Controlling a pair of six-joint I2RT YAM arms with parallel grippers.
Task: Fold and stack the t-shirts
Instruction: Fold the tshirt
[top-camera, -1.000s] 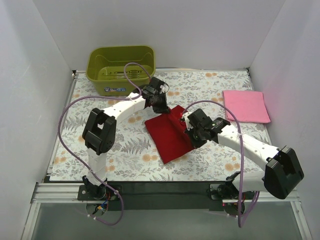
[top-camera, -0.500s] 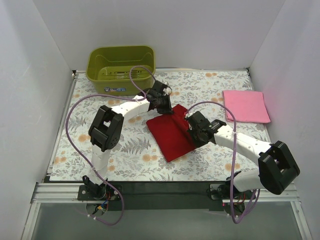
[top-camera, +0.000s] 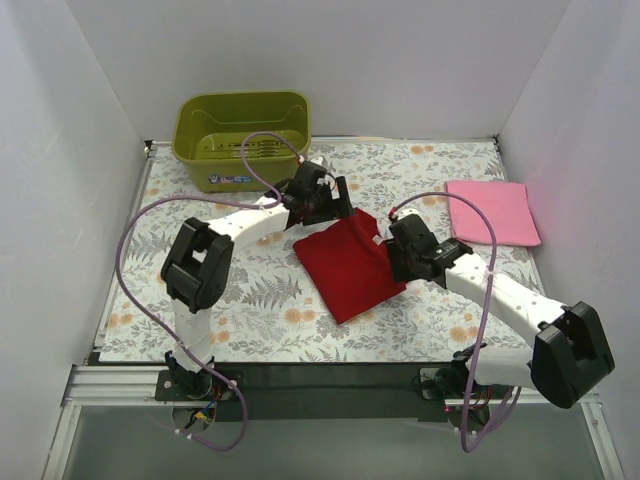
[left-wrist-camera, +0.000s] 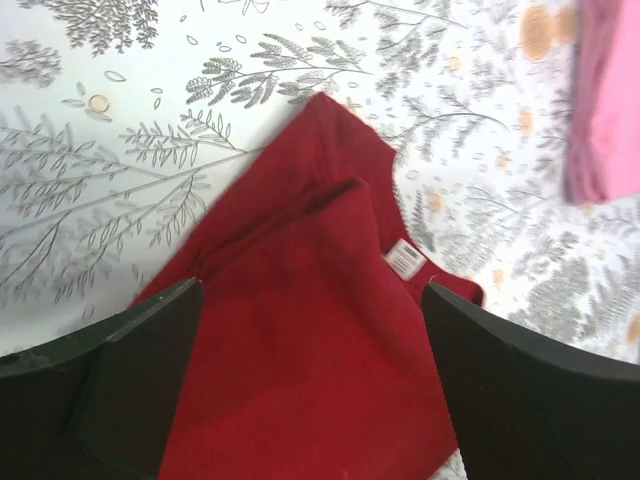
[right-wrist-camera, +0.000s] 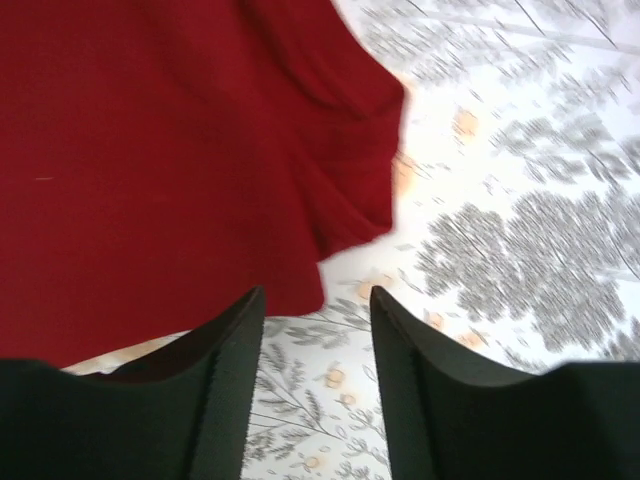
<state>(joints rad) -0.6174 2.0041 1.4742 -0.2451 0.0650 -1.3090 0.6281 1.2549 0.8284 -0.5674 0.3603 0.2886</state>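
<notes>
Left claw (left-wrist-camera: 310, 292): jaws flung wide, both dark fingers far apart, nothing in its grip. It hangs over the far edge of the deep red t-shirt (left-wrist-camera: 300, 350), and the cloth fills the gap between the fingers. Whether the tips touch the fabric I cannot tell. A fold ridge runs across the shirt just ahead of the claw, with a small white label (left-wrist-camera: 405, 262) showing beside it.

Over to the right claw (right-wrist-camera: 316, 295): jaws partly open, a clear gap between the fingers, and only the patterned desk (right-wrist-camera: 500, 250) shows through it. Nothing held here either. The red shirt's edge lies just ahead of the fingertips, one rounded corner of cloth bulging toward the right.

From above, the red shirt (top-camera: 345, 265) sits folded in a rough square near the middle of the desk (top-camera: 250, 290), turned at an angle. The left claw (top-camera: 335, 200) is at its far corner, the right claw (top-camera: 395, 245) at its right side.

The light pink t-shirt (top-camera: 490, 212) lies folded flat toward the far right, well apart from the red one. The olive-green tub (top-camera: 190, 140) stands at the far left corner.
</notes>
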